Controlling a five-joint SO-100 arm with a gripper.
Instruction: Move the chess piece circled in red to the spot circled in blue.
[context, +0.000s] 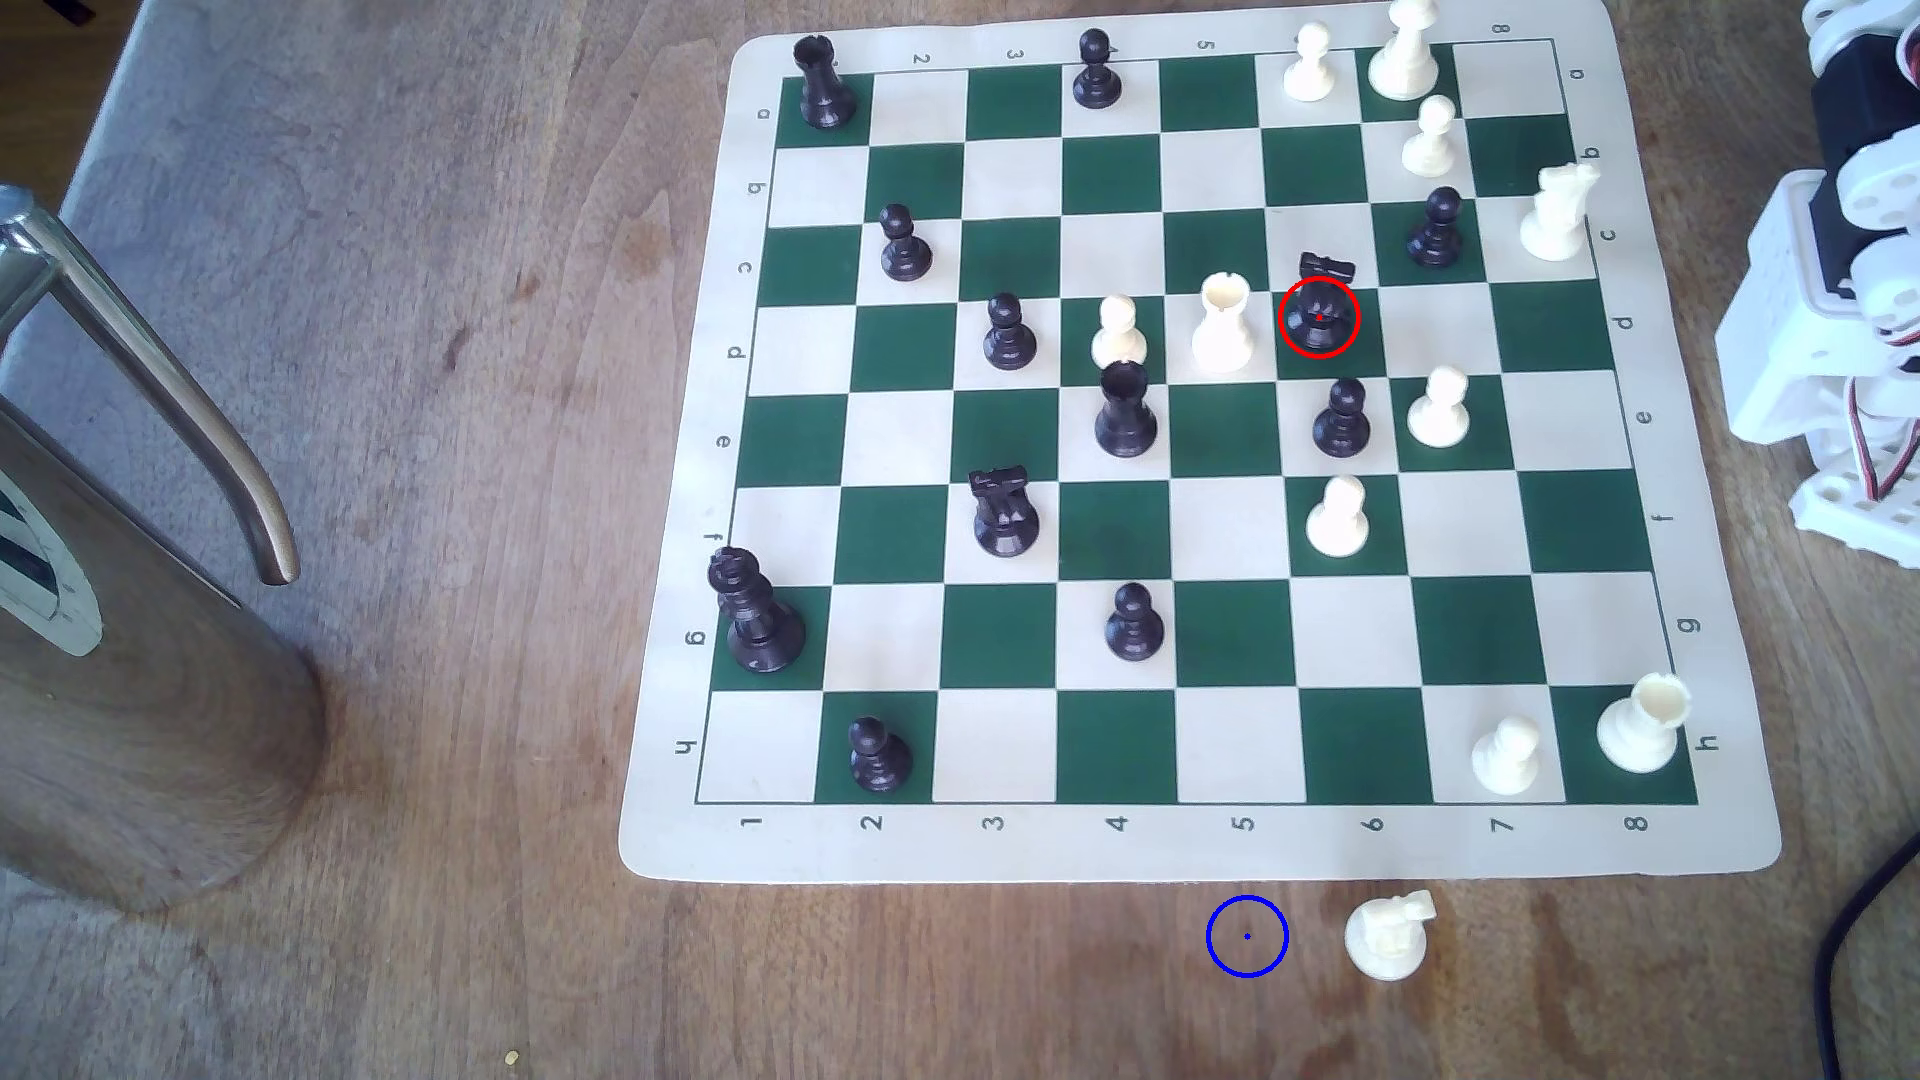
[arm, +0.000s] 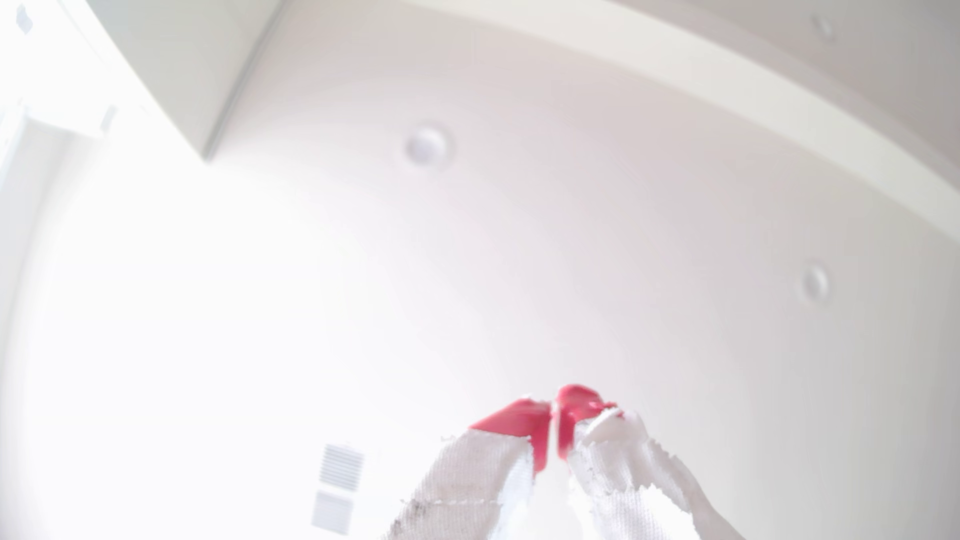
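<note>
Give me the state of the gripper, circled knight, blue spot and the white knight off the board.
gripper: shut, empty, pointing at the ceiling.
black knight: upright on the board, untouched.
blue spot: bare wood, unoccupied.
white knight: upright on the table, beside the spot.

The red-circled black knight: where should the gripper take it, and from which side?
Probably from above, pinching the black knight below its horse head, fingers along the exterior view's top-bottom line. A white rook crowds the exterior view's left; the square on the right is free. The gripper looks shut, pointing at a ceiling.
</note>
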